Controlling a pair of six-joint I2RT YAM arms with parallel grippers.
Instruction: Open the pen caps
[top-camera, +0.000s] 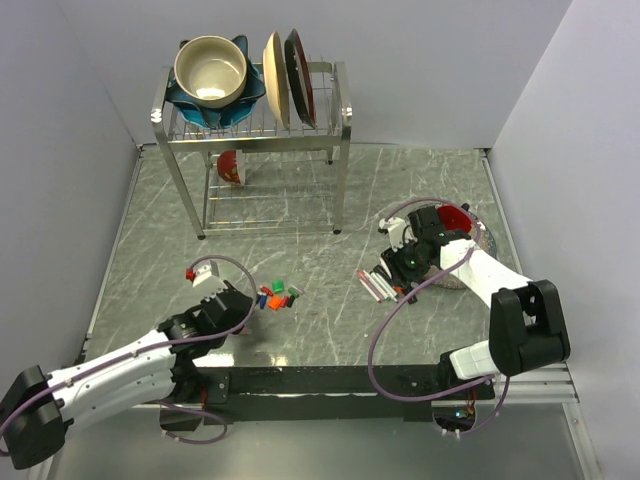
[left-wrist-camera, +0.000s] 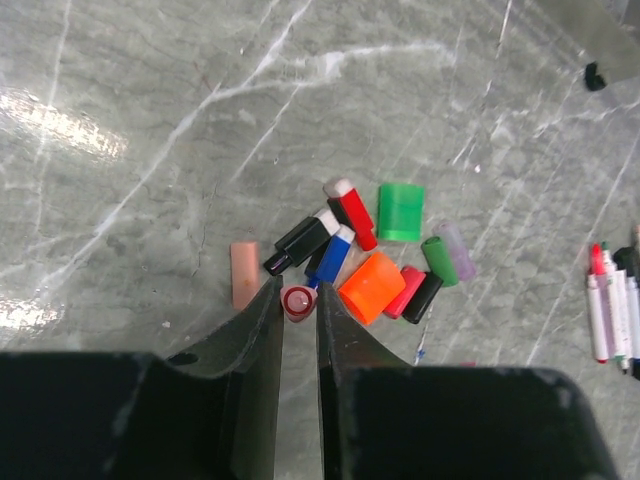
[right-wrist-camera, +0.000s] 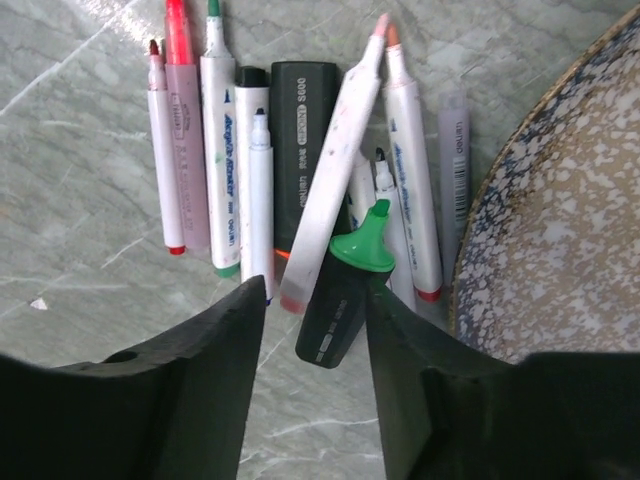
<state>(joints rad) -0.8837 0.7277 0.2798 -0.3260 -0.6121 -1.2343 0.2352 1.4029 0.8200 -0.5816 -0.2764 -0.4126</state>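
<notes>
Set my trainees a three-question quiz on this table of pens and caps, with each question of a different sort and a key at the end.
1. True or false: the pens seen by the right wrist camera all have caps on.
2. What sits between the fingertips of the left pincer? A: a red cap; B: a spoon; C: a coin.
3. Fill in: the dark highlighter lying between the fingers of the right pincer has a ____ tip.

Key: 1 false (bare tips show); 2 A; 3 green.
</notes>
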